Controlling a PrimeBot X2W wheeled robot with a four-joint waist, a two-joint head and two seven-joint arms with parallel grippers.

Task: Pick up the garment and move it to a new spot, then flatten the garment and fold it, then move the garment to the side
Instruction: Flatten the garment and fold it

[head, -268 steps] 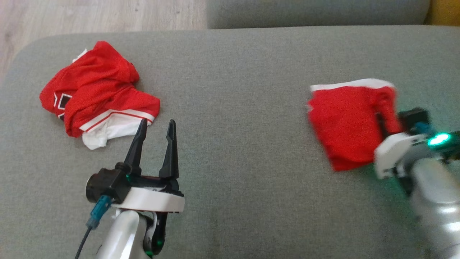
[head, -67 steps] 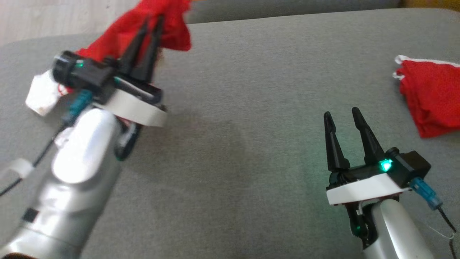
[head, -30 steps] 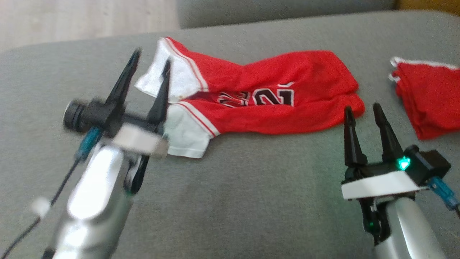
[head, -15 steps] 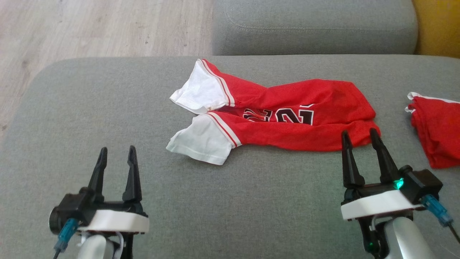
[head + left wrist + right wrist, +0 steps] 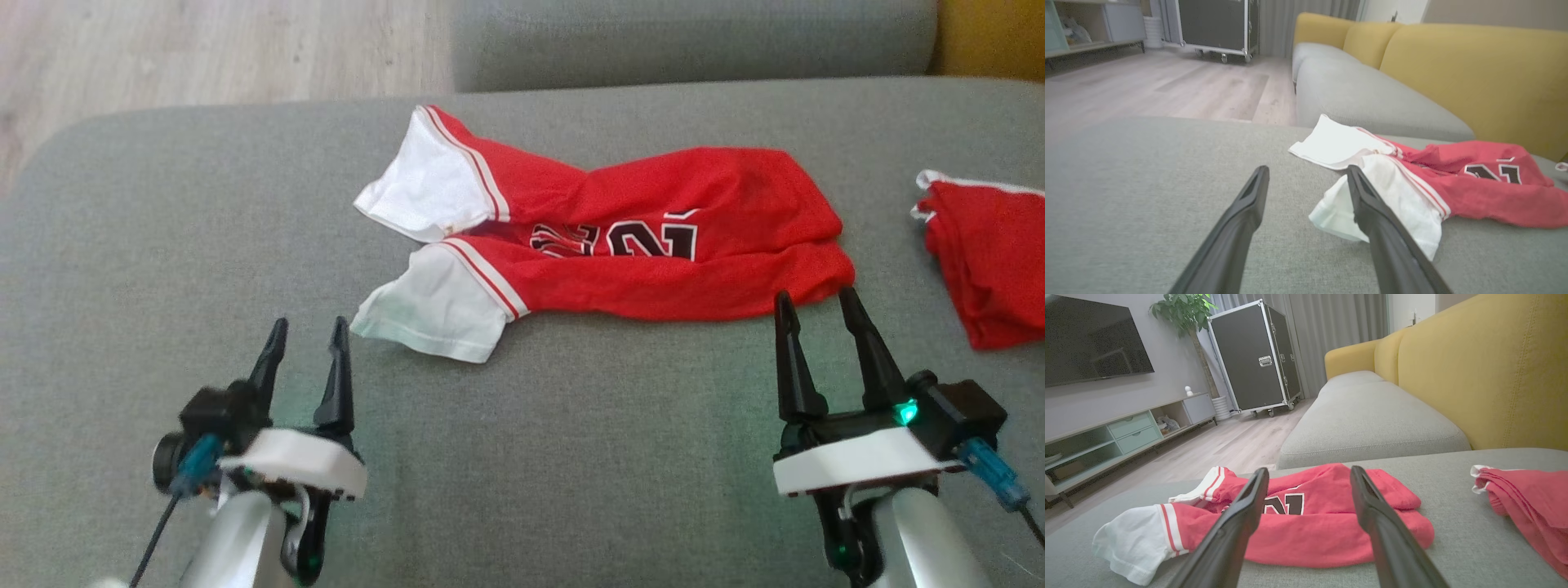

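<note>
Nearer the jersey [image 5: 637, 237] now, the left gripper [image 5: 309, 321] gapes empty, like the right gripper [image 5: 816, 293]; the right wrist view adds a television [image 5: 1090, 339] beyond the grey sofa [image 5: 571, 457].

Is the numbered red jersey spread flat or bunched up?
Bunched, not flat: the jersey lies lengthwise on the cushion, but red folds overlap and hide part of its number.

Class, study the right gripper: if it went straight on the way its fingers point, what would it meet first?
Most likely the near edge of the red jersey, just ahead of the open right gripper, though depth is unclear.
</note>
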